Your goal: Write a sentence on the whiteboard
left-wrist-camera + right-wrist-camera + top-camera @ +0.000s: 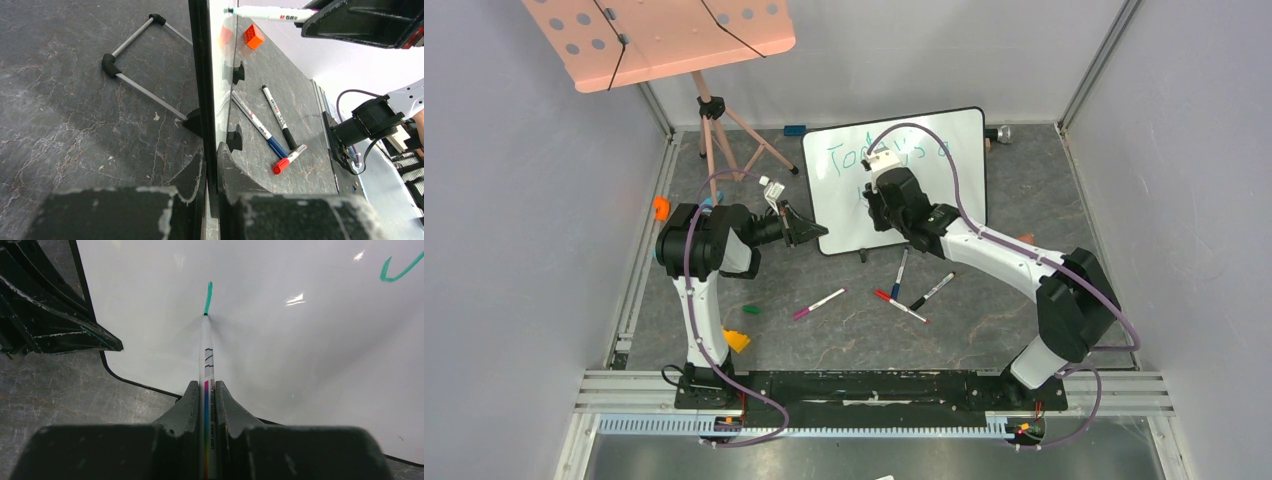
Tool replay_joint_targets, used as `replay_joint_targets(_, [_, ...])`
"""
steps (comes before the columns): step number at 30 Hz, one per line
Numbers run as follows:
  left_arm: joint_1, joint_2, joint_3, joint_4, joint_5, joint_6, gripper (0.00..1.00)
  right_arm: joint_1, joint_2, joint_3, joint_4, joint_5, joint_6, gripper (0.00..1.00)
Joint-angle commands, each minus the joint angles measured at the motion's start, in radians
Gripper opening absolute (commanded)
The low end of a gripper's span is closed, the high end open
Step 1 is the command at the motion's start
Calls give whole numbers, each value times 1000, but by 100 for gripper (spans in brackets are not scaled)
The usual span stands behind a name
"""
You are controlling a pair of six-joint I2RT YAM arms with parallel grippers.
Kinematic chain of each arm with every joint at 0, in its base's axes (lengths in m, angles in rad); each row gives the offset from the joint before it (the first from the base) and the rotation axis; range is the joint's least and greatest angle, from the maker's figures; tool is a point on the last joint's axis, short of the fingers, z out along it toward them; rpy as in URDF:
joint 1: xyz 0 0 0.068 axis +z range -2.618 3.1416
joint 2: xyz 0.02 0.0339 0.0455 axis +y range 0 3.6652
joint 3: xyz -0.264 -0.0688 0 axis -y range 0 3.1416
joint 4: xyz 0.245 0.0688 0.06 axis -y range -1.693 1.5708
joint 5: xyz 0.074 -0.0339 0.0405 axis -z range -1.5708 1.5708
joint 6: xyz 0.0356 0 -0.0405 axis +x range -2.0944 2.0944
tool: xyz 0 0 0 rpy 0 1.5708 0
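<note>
Top view: whiteboard [844, 215] stands tilted at far centre of table [984, 330]. Sentence [889, 152] reads "Today's a" along its top edge, 2nd line barely begun. My right gripper [871, 192] faces the board's middle, left gripper [812, 233] at its lower-left edge.

Left wrist: jaws clamped on the board's frame. Loose markers [267, 127] lie in front, clear of me.

Right wrist: jaws tight on marker [206, 347], long axis straight at the board, tip touching at foot of a short teal stroke [208, 297]. Free board lies to the right, nothing blocking.

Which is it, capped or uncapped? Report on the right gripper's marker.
Uncapped: the marker in the right gripper shows its bare tip touching the whiteboard, at a teal stroke's end.
</note>
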Motion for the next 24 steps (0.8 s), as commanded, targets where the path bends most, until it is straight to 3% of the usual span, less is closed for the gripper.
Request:
replay_joint_targets(1, [-1, 11, 15, 81, 4, 57, 2, -8, -35, -43, 17, -4, 17, 0])
replay_joint_targets(13, [-2, 13, 14, 81, 7, 58, 2, -8, -52, -91, 23, -29, 25, 0])
replay_joint_targets(24, [-2, 13, 15, 81, 7, 57, 2, -9, -10, 7, 4, -3, 7, 0])
